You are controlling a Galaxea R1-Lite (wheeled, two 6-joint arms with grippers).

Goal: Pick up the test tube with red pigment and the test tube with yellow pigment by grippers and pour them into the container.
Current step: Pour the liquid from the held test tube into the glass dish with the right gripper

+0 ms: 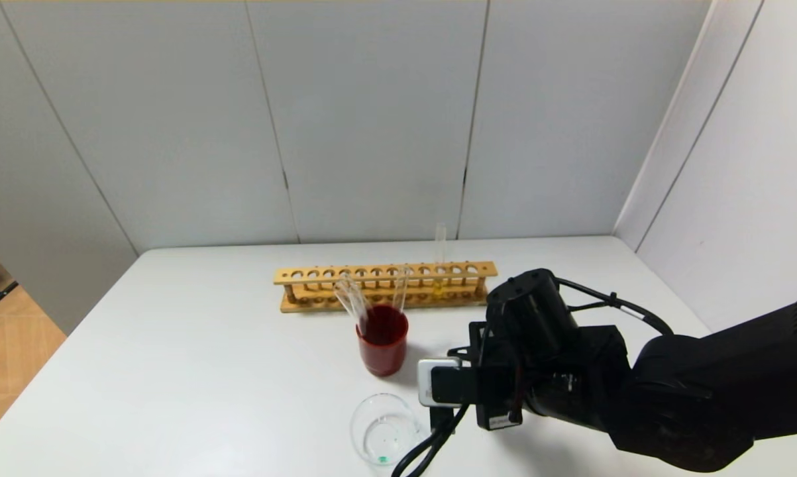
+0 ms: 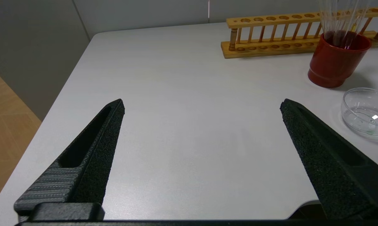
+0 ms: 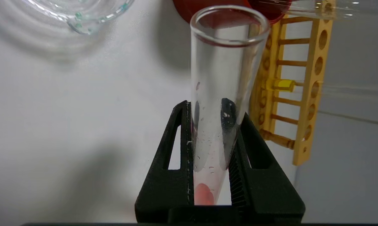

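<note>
My right gripper (image 3: pixel 215 108) is shut on the test tube with red pigment (image 3: pixel 226 62). The tube's open mouth points away from the wrist, and a small red pool sits at its rounded end near the palm. In the head view the right hand (image 1: pixel 478 387) hovers just right of the container (image 1: pixel 358 424), a low clear glass beaker with a green mark. The test tube with yellow pigment (image 1: pixel 440 258) stands upright in the wooden rack (image 1: pixel 385 273). My left gripper (image 2: pixel 201 103) is open and empty above bare table, left of the container (image 2: pixel 346 103).
A dark red cup (image 1: pixel 383 348) holding several empty glass tubes stands between the rack and the container. The white table (image 1: pixel 206 344) ends at grey walls behind and to the right. The table's left edge drops to a wooden floor.
</note>
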